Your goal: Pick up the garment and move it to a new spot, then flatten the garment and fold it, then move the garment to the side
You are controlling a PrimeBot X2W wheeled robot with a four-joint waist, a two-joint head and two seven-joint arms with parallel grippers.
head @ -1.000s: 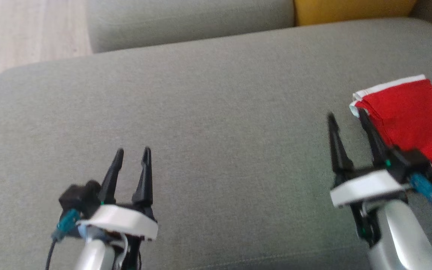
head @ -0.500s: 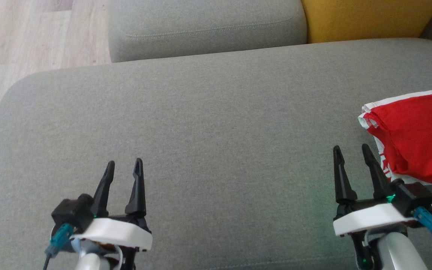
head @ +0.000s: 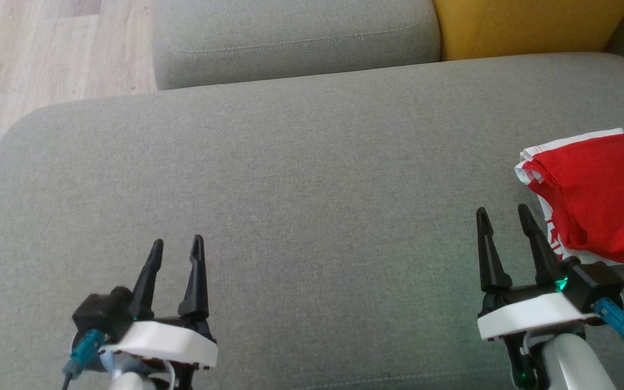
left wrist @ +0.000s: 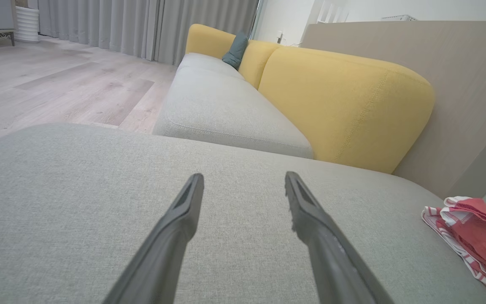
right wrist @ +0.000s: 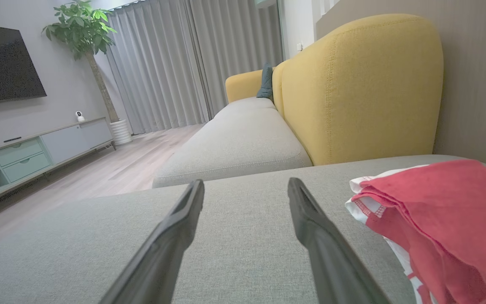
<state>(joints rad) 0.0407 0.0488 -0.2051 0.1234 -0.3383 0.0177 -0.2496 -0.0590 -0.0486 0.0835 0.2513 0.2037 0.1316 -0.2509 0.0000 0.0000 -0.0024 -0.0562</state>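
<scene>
Grey fabric of the sofa seat [head: 290,189] is seen bare along its near edge, where the left claw [head: 177,239] and the right claw [head: 502,208] are held low, each with fingers spread and nothing gripped. Just beyond the right claw, at the seat's right edge, the red-and-white garment [head: 593,200] is laid in a loosely folded, layered bundle, touched by neither claw. Moving, folding and setting aside are judged done, with little or nothing left. Farther back, a yellow backrest [head: 528,24] is seen.

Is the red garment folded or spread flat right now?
Folded, loosely: the red garment lies as a compact layered bundle on the grey cushion, white-trimmed edges stacked, not spread. The right gripper is open beside it.
</scene>
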